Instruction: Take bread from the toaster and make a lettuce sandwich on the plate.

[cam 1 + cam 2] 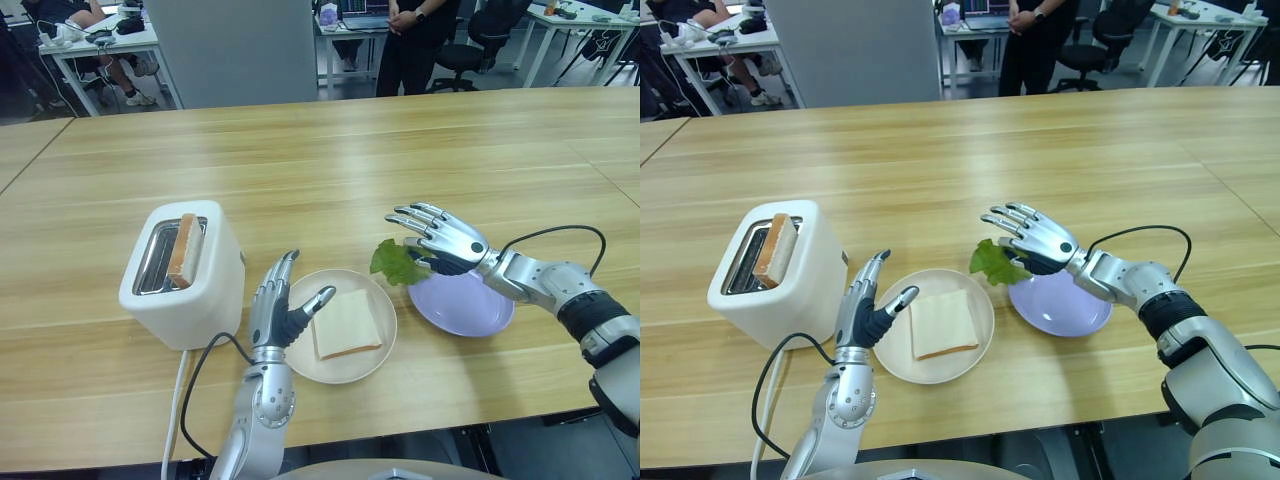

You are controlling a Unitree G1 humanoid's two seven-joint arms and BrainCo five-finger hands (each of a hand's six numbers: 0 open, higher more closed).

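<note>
Right hand [440, 238], centre-right: pinches lettuce [397, 263] at purple plate's [465, 310] left rim. Left hand [285, 312], lower centre: fingers spread, between toaster [190, 300] with upright slice [183, 250] and cream plate [386, 306] bearing flat slice [346, 325]

I see a lilac dish [470, 312] near the front edge of the wooden table [400, 160], right of middle. Beyond the far edge stand a grey partition [232, 50], a white desk [135, 42] and a black office chair [470, 45].

The right robot hand [1040, 240] holds the lettuce [992, 263] just beside the purple plate [1065, 306].
</note>
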